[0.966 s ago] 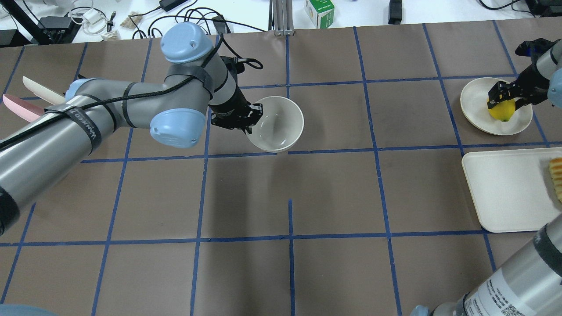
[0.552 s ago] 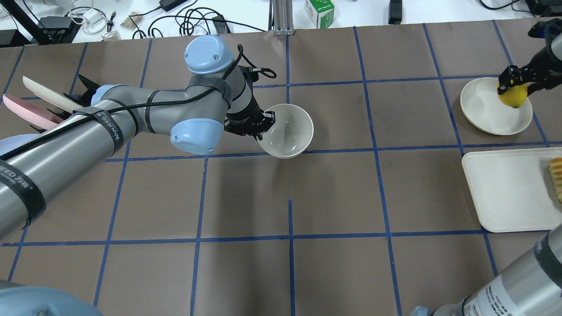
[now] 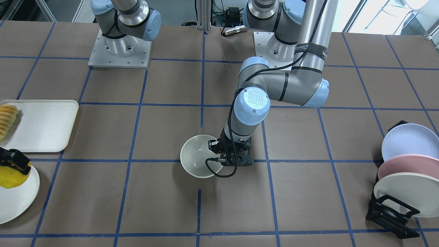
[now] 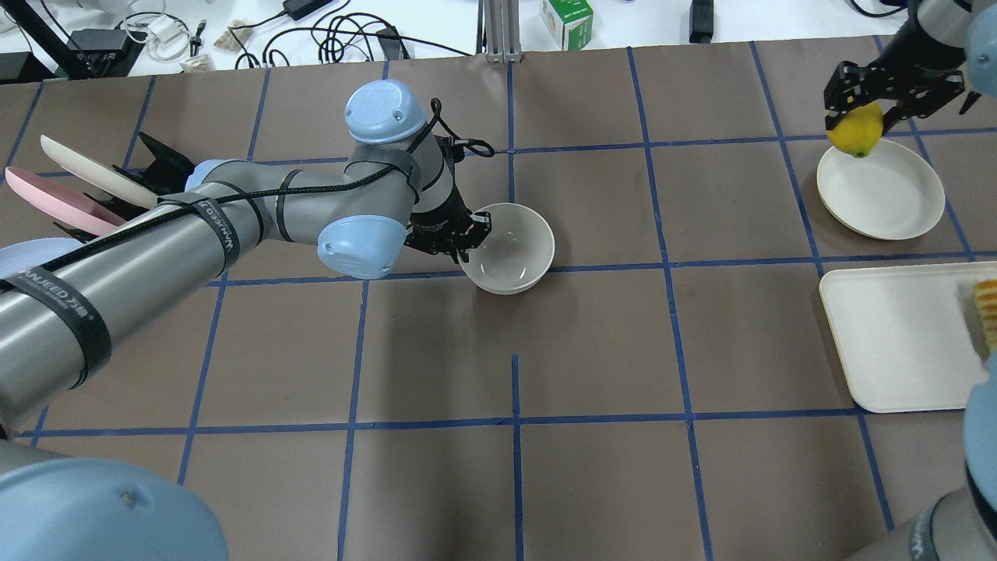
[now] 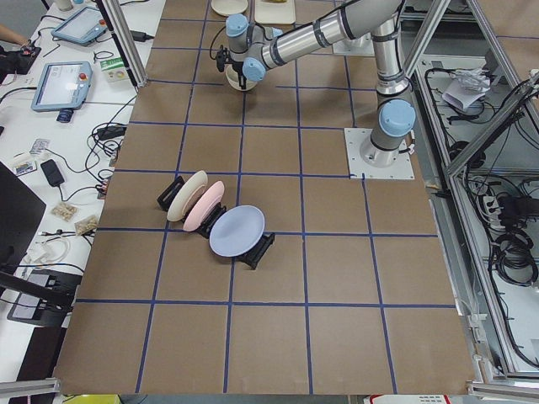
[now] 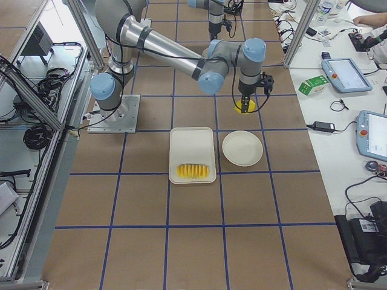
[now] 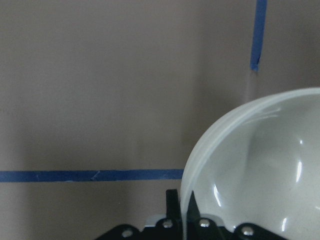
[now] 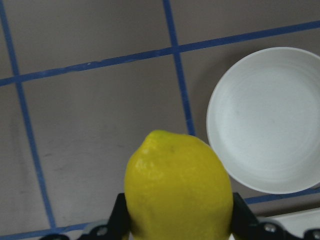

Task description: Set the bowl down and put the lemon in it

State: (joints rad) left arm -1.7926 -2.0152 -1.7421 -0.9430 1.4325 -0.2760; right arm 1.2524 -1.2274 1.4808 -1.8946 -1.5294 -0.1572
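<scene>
Overhead exterior showed the left jaws clamped on the left rim of the bowl (image 4: pixel 510 245) near the middle of the desk (image 4: pixel 592 351), over a blue tape line (image 4: pixel 607 266). The right jaws pinched the lemon (image 4: pixel 855 132), held in the air just beside the plate (image 4: pixel 884 195).

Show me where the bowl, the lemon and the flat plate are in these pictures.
bowl (image 4: pixel 516 248): overhead view, on its bare inner wall near the bottom.
lemon (image 4: pixel 855 131): overhead view, on the middle of its yellow skin.
flat plate (image 4: pixel 880 191): overhead view, on its bare centre.
</scene>
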